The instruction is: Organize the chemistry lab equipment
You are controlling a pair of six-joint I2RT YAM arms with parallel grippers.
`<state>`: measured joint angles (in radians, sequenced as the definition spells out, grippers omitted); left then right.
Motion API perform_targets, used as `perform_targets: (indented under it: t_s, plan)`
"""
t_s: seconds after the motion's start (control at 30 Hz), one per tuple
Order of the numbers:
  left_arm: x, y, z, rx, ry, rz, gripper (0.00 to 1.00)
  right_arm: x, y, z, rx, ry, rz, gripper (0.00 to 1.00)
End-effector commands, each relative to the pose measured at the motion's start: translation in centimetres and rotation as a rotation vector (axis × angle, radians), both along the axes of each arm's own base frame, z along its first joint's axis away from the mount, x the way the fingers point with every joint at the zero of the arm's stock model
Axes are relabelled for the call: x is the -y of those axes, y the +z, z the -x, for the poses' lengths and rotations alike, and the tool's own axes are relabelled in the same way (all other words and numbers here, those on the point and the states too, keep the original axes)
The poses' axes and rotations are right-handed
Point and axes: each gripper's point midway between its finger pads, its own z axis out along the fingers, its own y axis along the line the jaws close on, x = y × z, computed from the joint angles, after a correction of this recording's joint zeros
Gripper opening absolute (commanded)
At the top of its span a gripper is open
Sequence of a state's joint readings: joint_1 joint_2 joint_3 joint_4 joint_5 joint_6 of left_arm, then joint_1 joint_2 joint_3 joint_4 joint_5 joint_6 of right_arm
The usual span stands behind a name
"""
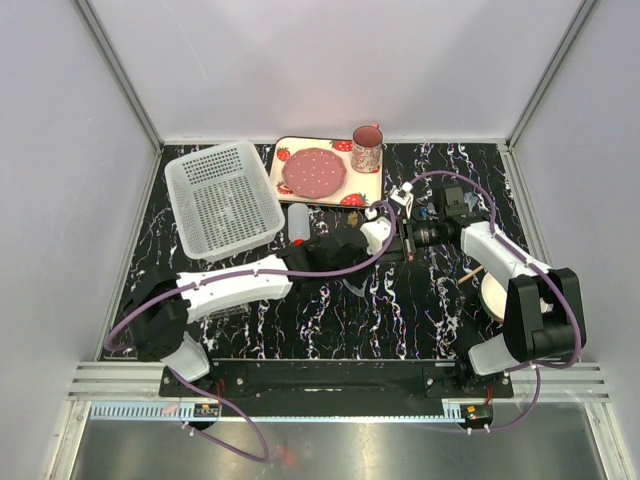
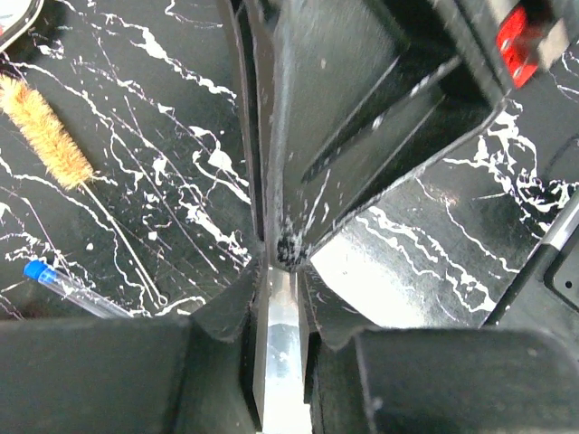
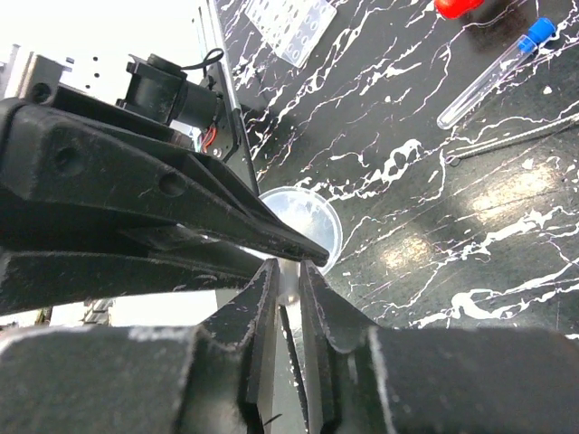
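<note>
My left gripper [image 2: 276, 282] stands narrow, its fingers pinched on a small clear glass piece [image 2: 276, 357] that runs back between them. My right gripper [image 3: 288, 271] meets it tip to tip and is just as narrow. A pale sliver of the same piece shows between its fingers, so both of us grip it.

We meet above the black marbled table [image 1: 330, 320], right of centre and just near of the strawberry tray [image 1: 283, 152]. The wide, clear mouth of this held funnel is close past my right fingertips. A tan bristle brush [image 2: 45, 131] lies on the far side, toward the tray.

A blue-capped tube [image 3: 493, 65] lies to the left. Beyond it is the small white red-capped bottle [image 1: 298, 222], beside the white basket [image 1: 225, 195]. The clear grid rack [image 3: 289, 23] sits further off to the left. At the near right, a wooden stick [image 1: 470, 272] pokes out by the cream bowl [image 1: 492, 298], which my right arm partly covers.
</note>
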<state>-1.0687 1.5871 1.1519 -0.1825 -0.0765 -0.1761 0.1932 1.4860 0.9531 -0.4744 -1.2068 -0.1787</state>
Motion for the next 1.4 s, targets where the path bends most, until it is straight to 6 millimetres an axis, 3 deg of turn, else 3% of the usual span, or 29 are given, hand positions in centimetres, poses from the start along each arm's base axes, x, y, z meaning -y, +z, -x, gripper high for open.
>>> perform_targets:
  t_s: [0.0,0.27,0.4,0.57,0.6,0.67,0.7,0.77,0.8,0.87,0.9,1.0,1.03,1.1,1.13,1.17,1.23,1.37]
  plan:
    - [-1.4,1.2,0.4,0.016,0.017,0.014,0.00,0.2,2.2,0.0,0.077,0.013,-0.053,0.23]
    - [-3.4,1.3,0.7,-0.003,0.051,0.022,0.00,0.7,3.0,-0.1,0.124,0.000,-0.059,0.42]
    - [-5.6,2.2,-0.2,-0.029,0.110,0.040,0.00,1.6,3.1,-0.6,0.164,-0.036,-0.039,0.51]
    - [-11.2,5.3,-3.4,-0.094,0.262,0.146,0.00,2.7,2.8,-1.1,0.223,-0.080,0.005,0.54]
    - [-13.5,5.6,-4.9,-0.102,0.335,0.155,0.00,2.8,2.8,-1.1,0.227,-0.081,0.009,0.54]
    - [-15.8,7.2,-6.0,-0.087,0.389,0.192,0.00,3.0,2.6,-1.2,0.239,-0.089,0.025,0.55]
    - [-18.5,7.3,-7.5,-0.084,0.474,0.192,0.00,3.0,2.5,-1.2,0.244,-0.091,0.029,0.55]
    - [-21.4,7.9,-9.1,-0.077,0.563,0.205,0.00,3.2,2.3,-1.3,0.249,-0.094,0.039,0.55]
    - [-24.5,7.6,-10.6,-0.087,0.660,0.208,0.00,3.2,2.3,-1.2,0.248,-0.092,0.041,0.55]
    - [-26.8,7.1,-11.9,-0.132,0.737,0.246,0.00,3.2,2.2,-1.3,0.249,-0.094,0.046,0.55]
    - [-29.4,7.0,-13.2,-0.131,0.810,0.269,0.00,3.3,2.1,-1.4,0.249,-0.096,0.048,0.55]
    - [-32.3,5.7,-15.6,-0.184,0.893,0.300,0.00,3.4,2.0,-1.4,0.256,-0.097,0.055,0.55]
    - [-32.8,4.3,-16.5,-0.225,0.913,0.283,0.00,3.4,1.9,-1.4,0.251,-0.097,0.058,0.56]
    - [-33.3,4.1,-17.9,-0.246,0.920,0.293,0.00,3.4,1.7,-1.4,0.252,-0.097,0.062,0.56]
    - [-33.2,2.6,-18.7,-0.290,0.923,0.283,0.00,3.4,1.6,-1.4,0.250,-0.097,0.065,0.56]
    - [-33.8,2.7,-19.5,-0.300,0.929,0.302,0.00,3.5,1.6,-1.5,0.252,-0.099,0.069,0.56]
    - [-33.7,1.2,-20.6,-0.353,0.927,0.303,0.00,3.5,1.4,-1.5,0.254,-0.099,0.074,0.56]
    - [-33.5,-1.2,-21.9,-0.424,0.933,0.289,0.01,3.6,1.2,-1.6,0.252,-0.101,0.082,0.56]
